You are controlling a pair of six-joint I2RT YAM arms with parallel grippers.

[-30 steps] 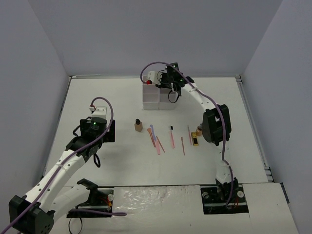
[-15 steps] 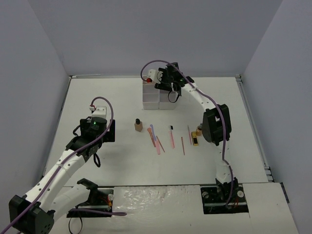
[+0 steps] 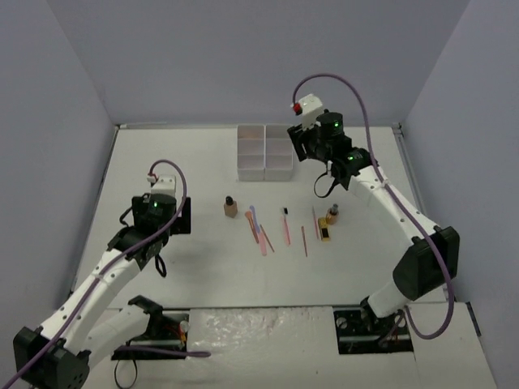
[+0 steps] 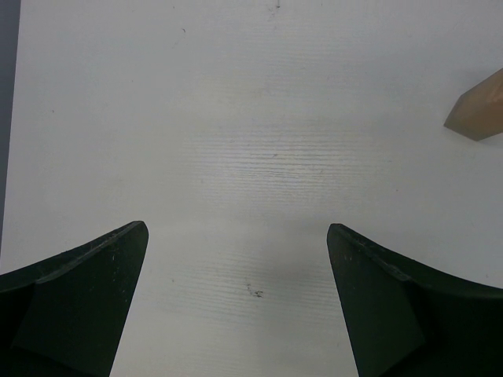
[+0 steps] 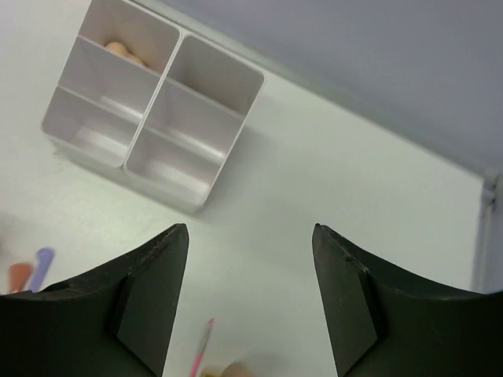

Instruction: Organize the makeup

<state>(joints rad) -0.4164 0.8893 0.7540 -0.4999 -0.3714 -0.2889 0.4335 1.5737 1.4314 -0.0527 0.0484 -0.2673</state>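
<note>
My right claw (image 5: 249, 228) hangs just right of the box (image 3: 264, 173), up off the worktop (image 3: 178, 154). Its jaws are partly apart and nothing is between them. One peach sponge (image 5: 122, 51) sits in a corner cell of the box, the corner farthest from this claw in its wrist view.

The rest of the makeup lies in a loose row on the near side of the box, well apart from it and nearer my arm bases than the claw is. At the row's left end a tan bottle (image 3: 230, 208) stands upright, cap up. Right of it the sticks (image 3: 285, 228) lie flat, their long axes running roughly from the box toward me. The leftmost ones, a blue stick (image 5: 41, 258) among them, lean left at their far ends. A second bottle (image 3: 331, 217) and a tube (image 3: 324, 235) close the row on the right, and the tube is aligned like the sticks.

My left claw (image 4: 236, 232) is spread wide and empty over bare worktop, left of the row, the first bottle just off to its right.
</note>
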